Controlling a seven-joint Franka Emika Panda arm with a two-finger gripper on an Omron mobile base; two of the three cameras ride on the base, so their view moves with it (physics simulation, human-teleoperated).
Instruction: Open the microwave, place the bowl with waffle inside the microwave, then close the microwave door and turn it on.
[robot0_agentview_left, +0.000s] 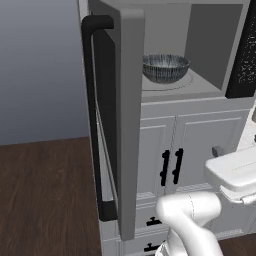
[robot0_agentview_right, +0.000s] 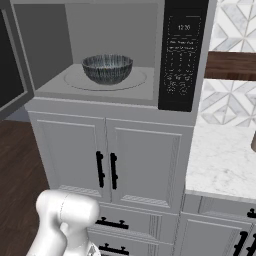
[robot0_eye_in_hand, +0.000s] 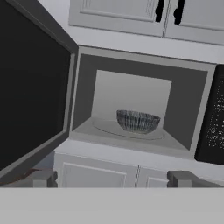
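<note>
1. Left base view: the microwave (robot0_agentview_left: 200, 55) stands open, and the bowl (robot0_agentview_left: 165, 68) sits on its round turntable (robot0_agentview_left: 167, 82). The microwave door (robot0_agentview_left: 125, 120) is swung wide, its black bar handle (robot0_agentview_left: 92, 120) outward. White cabinets (robot0_agentview_left: 170, 155) stand below on a dark wood floor (robot0_agentview_left: 45, 195).
2. Right base view: the grey, dark-patterned bowl (robot0_agentview_right: 107, 69) rests in the cavity, left of the control panel (robot0_agentview_right: 182, 55). A marble bench (robot0_agentview_right: 222, 160) lies to the right.
3. Hand view: the jaws (robot0_eye_in_hand: 111, 178) are spread apart, gripping nothing, well short of the bowl (robot0_eye_in_hand: 137, 120).
</note>
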